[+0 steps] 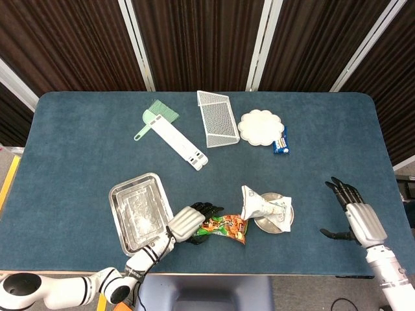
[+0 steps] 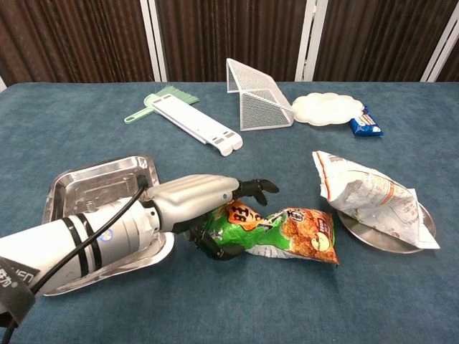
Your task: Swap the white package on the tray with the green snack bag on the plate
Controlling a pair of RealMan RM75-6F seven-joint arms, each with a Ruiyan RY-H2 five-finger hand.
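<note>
left hand (image 2: 208,197): silver shell | black fingers (image 2: 258,188) | white forearm, black bands, black cable

Table: I see a dark blue cloth-covered table (image 1: 78,149) under everything.
Curtains: behind the far edge I have dark brown curtains (image 1: 194,39) with pale vertical strips.
Brush: a light green brush (image 1: 155,118) lies flat at far centre-left, bristles toward the curtains.
White bar: a long white slatted bar (image 1: 176,138) lies diagonally, and I see its far end overlapping the brush.
Mesh rack: a white wire mesh rack (image 1: 217,117) stands just right of the bar, tilted open like a wedge in my chest view.
Scalloped dish: a white scalloped dish (image 1: 259,126) sits just right of the rack.
Blue packet: a small blue packet (image 1: 281,142) lies touching the dish's near-right rim.
</note>
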